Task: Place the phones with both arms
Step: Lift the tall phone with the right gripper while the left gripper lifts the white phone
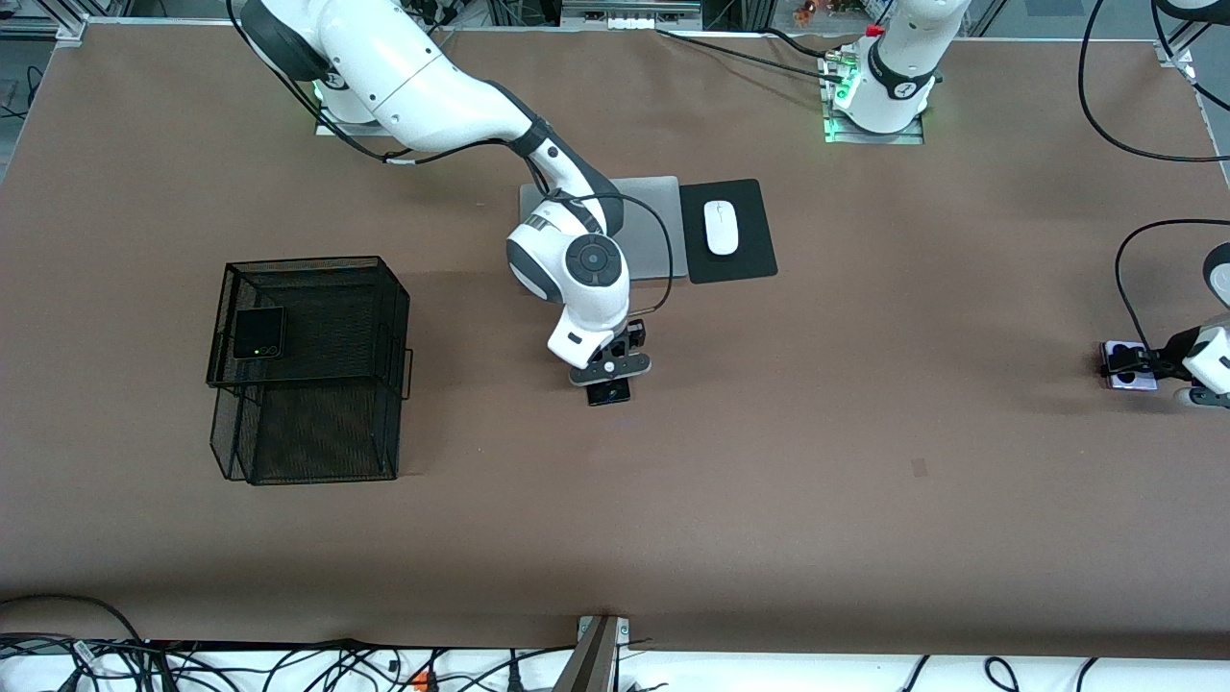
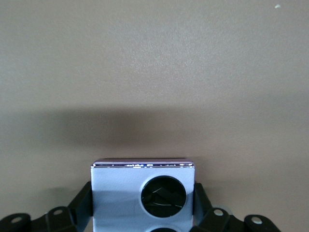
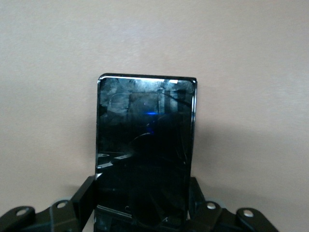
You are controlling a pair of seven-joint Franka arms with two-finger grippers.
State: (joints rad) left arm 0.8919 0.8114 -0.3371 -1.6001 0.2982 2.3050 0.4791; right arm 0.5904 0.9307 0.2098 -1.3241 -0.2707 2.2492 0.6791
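- Brown covering lay over the whole desk, with cables trailing along the desk's edge nearest the front camera.
- Toward the right arm's end stood a black wire-mesh basket, and the squarish black folded phone lay on its upper tier, at the corner toward that end of the desk.
- From its base at the desk's edge by the robots, the right arm reached down to the middle of the desk.
- Its right gripper was low at the desk surface, fingers clamped on the two long edges of the long slim black phone; its dark glass face was up and one short end stuck out past the fingertips.
- Farther from the front camera than that gripper lay a grey laptop, closed and flat, and just beside it a black mouse pad carrying a white mouse.
- At the left arm's end, close to the desk's edge, the left gripper sat low on the lilac-white phone.
- Its fingers pressed against both sides of that phone, whose round black lens faced up.
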